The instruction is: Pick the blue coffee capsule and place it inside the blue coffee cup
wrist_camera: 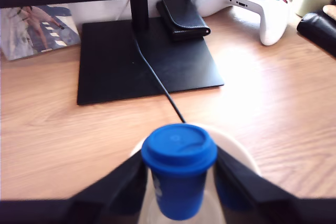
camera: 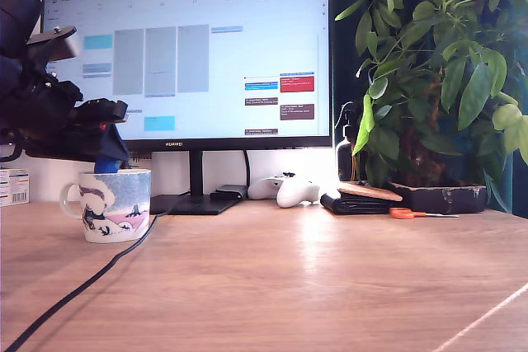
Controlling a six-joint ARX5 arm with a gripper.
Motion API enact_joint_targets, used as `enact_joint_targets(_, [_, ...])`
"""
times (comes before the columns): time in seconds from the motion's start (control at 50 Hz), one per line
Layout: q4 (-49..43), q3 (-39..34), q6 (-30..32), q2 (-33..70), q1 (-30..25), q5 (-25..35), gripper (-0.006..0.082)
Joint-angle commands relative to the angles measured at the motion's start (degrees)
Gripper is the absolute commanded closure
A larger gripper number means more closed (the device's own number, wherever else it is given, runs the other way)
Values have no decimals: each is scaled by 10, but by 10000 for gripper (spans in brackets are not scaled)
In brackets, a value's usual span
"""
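Note:
The white mug [camera: 111, 204] with its pale-blue, pink and dark cartoon print stands on the desk at the exterior view's left, handle turned further left. My gripper [camera: 109, 162] hangs just above its rim, opening around the dark-blue capsule [camera: 106, 167], of which only a sliver shows there. From the wrist camera the capsule [wrist_camera: 178, 174] is clear: flanged rim toward the lens, tapered body between the two black fingers [wrist_camera: 123, 182], and the mug's white rim [wrist_camera: 239, 148] curves right behind and below it.
A monitor stand [wrist_camera: 142, 61] with a black cable [camera: 78, 290] trailing over the desk sits behind the mug. A white game controller [camera: 285, 190], a black wallet [camera: 355, 202], an orange tool [camera: 404, 213] and a potted plant [camera: 437, 80] fill the exterior view's right.

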Motion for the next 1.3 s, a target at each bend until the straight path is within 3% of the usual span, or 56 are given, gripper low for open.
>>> enact_joint_targets(0.0, [4,-2,3,-4,0,11,258])
enact_joint_targets(0.24, [-2,3,3,-6,-2,16,292])
enact_joint_targets(0.32, [-11,7,5,-18,1,17,419])
enact_joint_targets(0.46, [-18,9,5,-69,3,18,719])
enact_joint_targets(0.52, [-24,9,5,-98,5,18,772])
enact_joint_targets(0.98, [-209,9,31,-243,68,-15,783])
enact_joint_targets(1.28, [-252,9,31,-286,103,-16,783])
